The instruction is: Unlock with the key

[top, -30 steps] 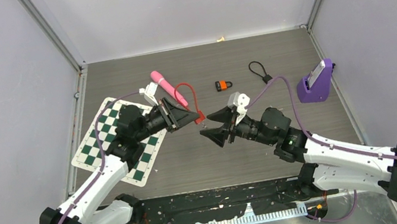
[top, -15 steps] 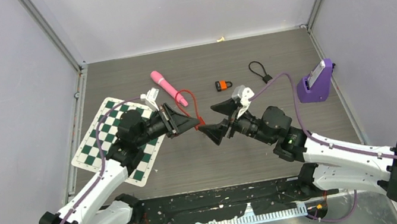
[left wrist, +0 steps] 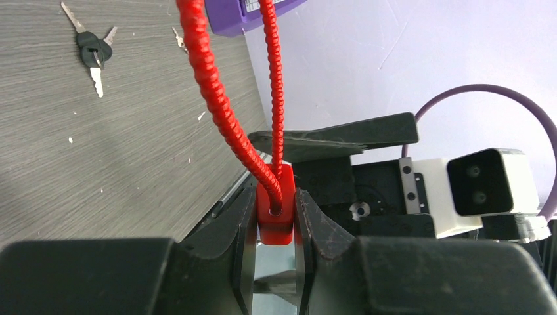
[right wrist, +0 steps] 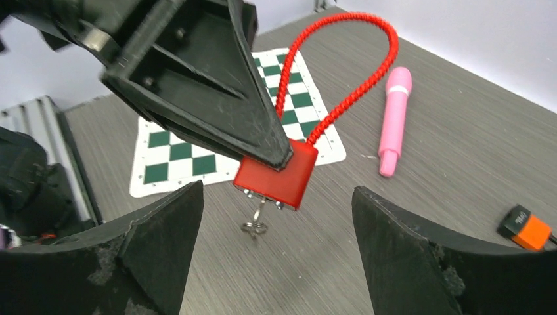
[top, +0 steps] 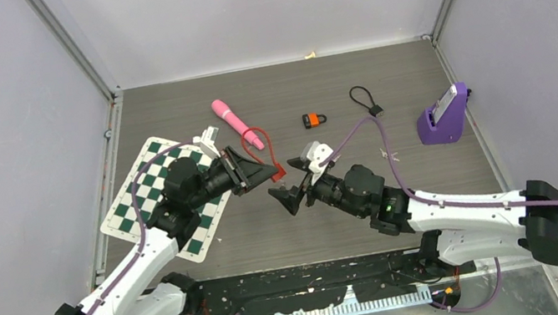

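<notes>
My left gripper (left wrist: 276,223) is shut on the body of a red cable lock (left wrist: 276,213), held above the table with its red cable loop (left wrist: 210,79) standing away from the fingers. In the right wrist view a small silver key (right wrist: 257,220) with a ring sticks out of the underside of the lock body (right wrist: 276,174). My right gripper (right wrist: 279,197) is wide open just in front of the lock, touching neither the lock nor the key. From above, the right gripper (top: 297,187) sits slightly nearer than the lock (top: 279,172).
A checkered mat (top: 148,197) lies under the left arm. A pink pen-like object (top: 234,122), a small orange padlock (top: 314,120), a black cord loop (top: 363,97) and a purple block (top: 445,116) lie further back. Spare keys (left wrist: 92,49) rest on the table.
My right gripper opened wide and stayed close to the lock, leaving the key in it. The left gripper kept its hold and shifted slightly.
</notes>
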### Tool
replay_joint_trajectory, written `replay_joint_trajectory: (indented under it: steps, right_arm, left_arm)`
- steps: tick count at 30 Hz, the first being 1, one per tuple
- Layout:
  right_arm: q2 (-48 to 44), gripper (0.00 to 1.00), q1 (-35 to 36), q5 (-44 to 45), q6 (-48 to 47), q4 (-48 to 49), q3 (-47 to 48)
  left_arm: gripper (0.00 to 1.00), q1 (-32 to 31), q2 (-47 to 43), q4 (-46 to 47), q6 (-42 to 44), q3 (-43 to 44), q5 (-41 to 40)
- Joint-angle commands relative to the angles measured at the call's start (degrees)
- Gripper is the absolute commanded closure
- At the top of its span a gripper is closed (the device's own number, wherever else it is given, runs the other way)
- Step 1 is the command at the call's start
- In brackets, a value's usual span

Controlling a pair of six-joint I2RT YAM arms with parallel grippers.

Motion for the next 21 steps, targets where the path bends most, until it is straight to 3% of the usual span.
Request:
replay_joint_trajectory:
  steps: [1,5,13,19,21]
  right_arm:
    - [2.4,0.13,1.8,10.0,-3.6,4.3,2.3]
    - [2.8,0.17,2.1,12.5,-2.8,9.2,0.5]
    - [2.7,0.24,2.1,8.8,-2.3,14.4,0.2]
    - [4.9,0.39,2.1,8.7,-2.0,12.8,1.8]
    - [5.4,0.51,2.1,8.2,-2.0,11.8,2.2]
  left_arm:
    - [1.0,-0.1,-2.5,2.0,-0.9,-0.1,-0.9]
    - [1.0,-0.1,-2.9,1.6,-0.8,-0.2,-0.9]
    - [1.0,0.0,-3.0,1.3,-0.8,-0.7,-1.0]
    - [1.0,-0.2,-3.9,1.4,-0.9,-0.7,-0.8]
    - [1.0,-0.2,-4.3,1.4,-0.8,-0.6,-0.8]
